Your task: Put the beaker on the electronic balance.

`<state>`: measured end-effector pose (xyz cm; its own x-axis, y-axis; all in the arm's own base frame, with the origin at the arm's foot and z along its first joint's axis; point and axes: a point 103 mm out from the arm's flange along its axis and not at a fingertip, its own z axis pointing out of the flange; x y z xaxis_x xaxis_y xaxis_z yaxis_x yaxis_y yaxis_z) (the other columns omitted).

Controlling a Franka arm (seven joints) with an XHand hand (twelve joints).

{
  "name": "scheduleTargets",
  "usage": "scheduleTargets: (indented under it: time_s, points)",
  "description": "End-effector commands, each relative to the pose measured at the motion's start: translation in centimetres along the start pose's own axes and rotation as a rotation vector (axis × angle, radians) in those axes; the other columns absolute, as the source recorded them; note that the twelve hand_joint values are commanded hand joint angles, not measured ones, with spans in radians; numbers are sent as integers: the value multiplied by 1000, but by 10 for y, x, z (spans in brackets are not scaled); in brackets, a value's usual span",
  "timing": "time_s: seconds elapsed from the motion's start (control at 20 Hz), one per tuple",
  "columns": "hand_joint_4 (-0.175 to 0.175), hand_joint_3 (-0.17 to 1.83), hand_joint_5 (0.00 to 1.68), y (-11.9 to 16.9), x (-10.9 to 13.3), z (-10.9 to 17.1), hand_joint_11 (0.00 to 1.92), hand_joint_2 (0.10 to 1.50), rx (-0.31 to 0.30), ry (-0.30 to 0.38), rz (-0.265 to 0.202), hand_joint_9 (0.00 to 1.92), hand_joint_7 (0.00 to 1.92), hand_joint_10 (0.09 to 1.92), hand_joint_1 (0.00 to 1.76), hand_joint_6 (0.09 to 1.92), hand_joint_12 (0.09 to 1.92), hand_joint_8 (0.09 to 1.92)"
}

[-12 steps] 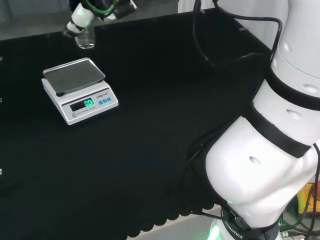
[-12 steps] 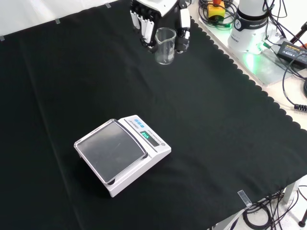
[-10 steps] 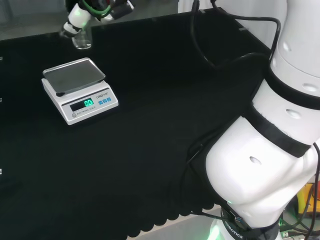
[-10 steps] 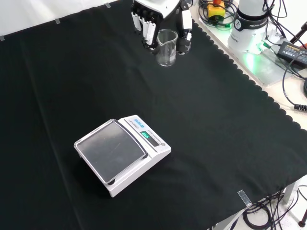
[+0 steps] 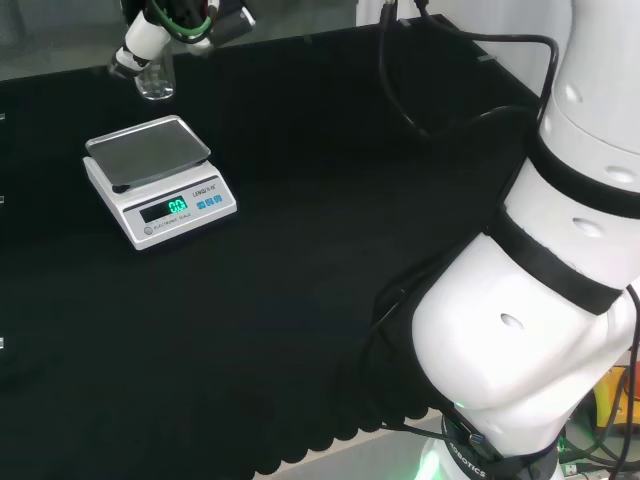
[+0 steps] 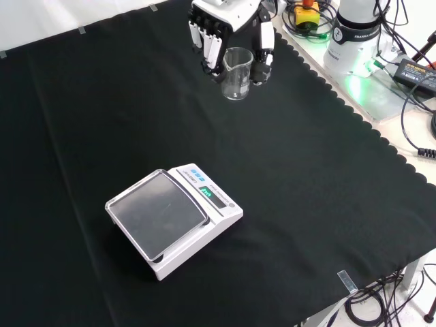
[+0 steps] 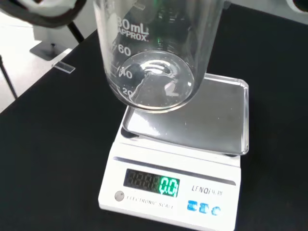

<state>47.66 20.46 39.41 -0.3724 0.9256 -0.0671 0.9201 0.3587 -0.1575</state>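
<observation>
hand curled round beaker, fingers on both sides so it hung upright | beaker clear of the counter, well apart from balance | pan bare, ready to take it | carry step judged

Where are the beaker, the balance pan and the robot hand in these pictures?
beaker (image 6: 236,73): front view, on its clear side wall.
balance pan (image 6: 157,214): front view, on the middle of the steel plate.
robot hand (image 6: 208,34): front view, on a finger beside the beaker.
</observation>
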Motion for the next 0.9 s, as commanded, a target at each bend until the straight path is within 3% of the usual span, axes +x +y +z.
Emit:
scheduleTargets:
  time_s: [0.05, 0.45, 0.9]
  points:
    - [-175, 725, 1181, 37, 21, 24, 1551, 671, 0, -36, 21, 1920, 1626, 265, 1186, 862, 706, 566]
    - [-175, 732, 1182, 117, 16, 44, 1544, 667, -13, 11, -17, 1919, 1628, 272, 1186, 862, 710, 567]
    - [-175, 738, 1185, 207, -13, 83, 1542, 663, 49, 36, -49, 1919, 1630, 280, 1186, 862, 715, 567]
